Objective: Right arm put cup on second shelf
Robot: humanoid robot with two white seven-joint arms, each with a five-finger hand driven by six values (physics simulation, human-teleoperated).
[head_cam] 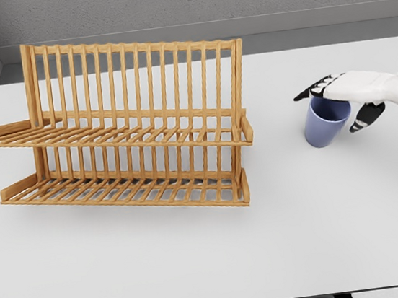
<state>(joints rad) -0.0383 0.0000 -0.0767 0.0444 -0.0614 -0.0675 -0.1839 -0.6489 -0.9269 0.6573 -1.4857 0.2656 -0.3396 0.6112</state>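
A blue cup (323, 125) is at the right of the white table, slightly tilted with its open mouth up. My right hand (333, 109) reaches in from the right edge and is open around it, with the fingers (313, 90) over the rim's far side and the thumb clear of the near right side. I cannot tell whether the cup's base touches the table. A wooden dish rack (138, 127) stands to the left, well apart from the cup. It has an upper slatted shelf (146, 135) and a lower slatted shelf (131, 190), and neither holds anything. The left arm is out of sight.
The rack's tall slatted back (132, 77) rises behind both shelves, and both shelves open toward me. The white table (283, 240) stretches between rack and cup. A grey wall runs behind the table.
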